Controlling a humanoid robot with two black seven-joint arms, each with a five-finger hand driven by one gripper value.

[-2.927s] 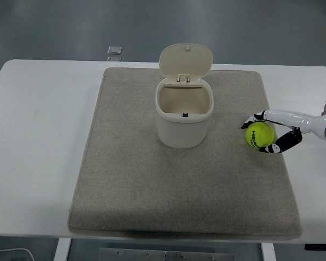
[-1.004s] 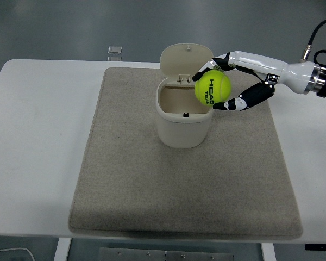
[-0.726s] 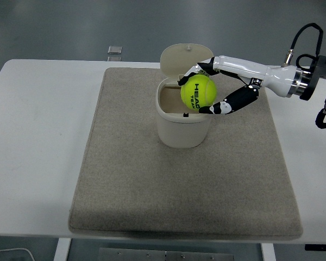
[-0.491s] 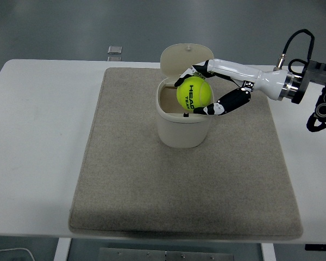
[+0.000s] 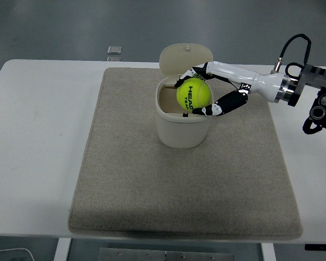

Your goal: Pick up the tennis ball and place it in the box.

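The yellow-green tennis ball [image 5: 193, 94] is held over the right part of the opening of the cream box [image 5: 183, 128], whose lid [image 5: 186, 58] stands open at the back. My right hand [image 5: 200, 92] reaches in from the right edge and is shut on the ball, white fingers [image 5: 198, 71] curving over its top and a black-and-white thumb below it. The ball's lower part overlaps the box rim; I cannot tell whether they touch. The left arm is out of view.
The box stands on a grey-beige mat [image 5: 185, 179] covering the middle of the white table [image 5: 38, 147]. A small square object [image 5: 114, 50] lies on the floor beyond the table's far edge.
My right hand lifted the ball from the mat's right side, carried it left and up to the box, and now holds it slightly lower over the opening.
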